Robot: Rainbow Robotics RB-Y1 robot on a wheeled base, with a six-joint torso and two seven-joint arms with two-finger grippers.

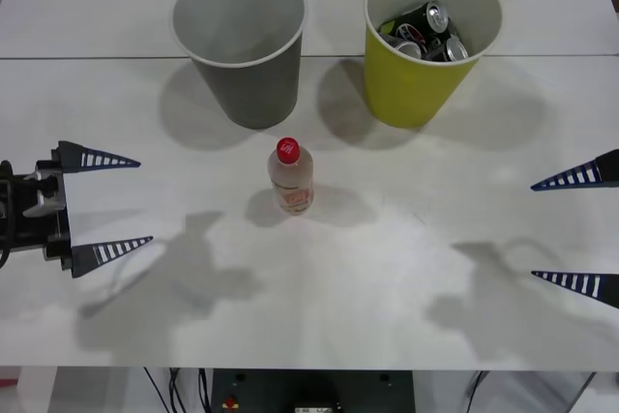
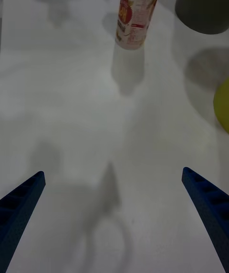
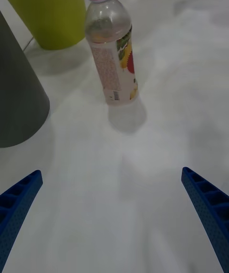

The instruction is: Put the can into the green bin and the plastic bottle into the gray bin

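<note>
Clear plastic bottle (image 1: 291, 177), upright, ungrasped; left gripper (image 1: 106, 208) and right gripper (image 1: 578, 229) both spread wide: grip mid-body, lift into gray bin (image 1: 239, 45).

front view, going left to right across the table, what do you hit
left gripper → gray bin → plastic bottle → green bin holding cans → right gripper
</note>
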